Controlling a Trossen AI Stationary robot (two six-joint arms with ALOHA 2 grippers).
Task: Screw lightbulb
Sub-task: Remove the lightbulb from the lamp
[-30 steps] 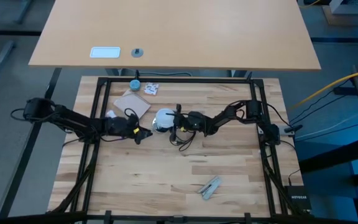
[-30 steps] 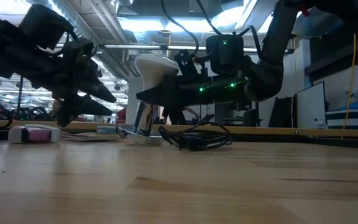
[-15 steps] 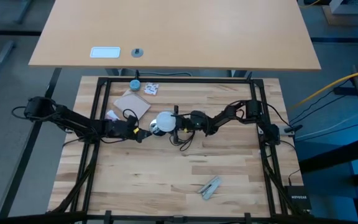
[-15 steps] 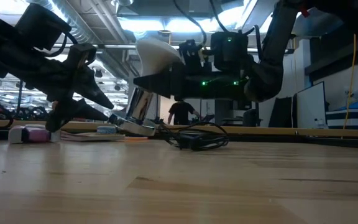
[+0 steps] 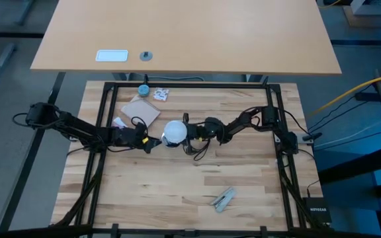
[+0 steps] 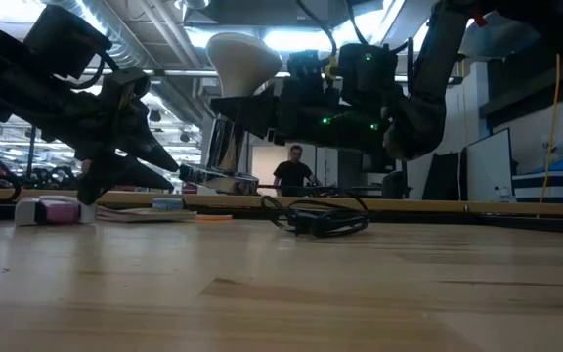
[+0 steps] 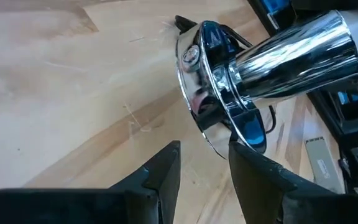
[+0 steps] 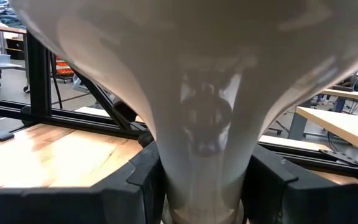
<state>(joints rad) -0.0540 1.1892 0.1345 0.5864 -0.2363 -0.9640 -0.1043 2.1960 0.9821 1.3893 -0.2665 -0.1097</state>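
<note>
Take the lightbulb (image 5: 174,131) as your landmark, at the middle of the table (image 5: 177,192). Just to its left you have the left gripper (image 5: 152,141); to its right the right gripper (image 5: 189,131), with its fingers either side of the bulb's neck. Below the bulb sits the chrome socket base (image 6: 225,161), lifted off the table, its cord (image 6: 323,219) lying to the right. Behind and left lies a cardboard piece (image 5: 142,109), a cap (image 5: 143,90) beyond it. Well in front and right lies a metal clip (image 5: 223,198).

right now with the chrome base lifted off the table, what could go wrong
The right gripper grips only the narrow neck of the frosted white pear-shaped lightbulb; the shiny chrome lamp base hangs tilted off the table, so it may slip. The left gripper has its fingers apart by the base's rim; unclamped, the base could spin. The black cord below might snag.
</note>
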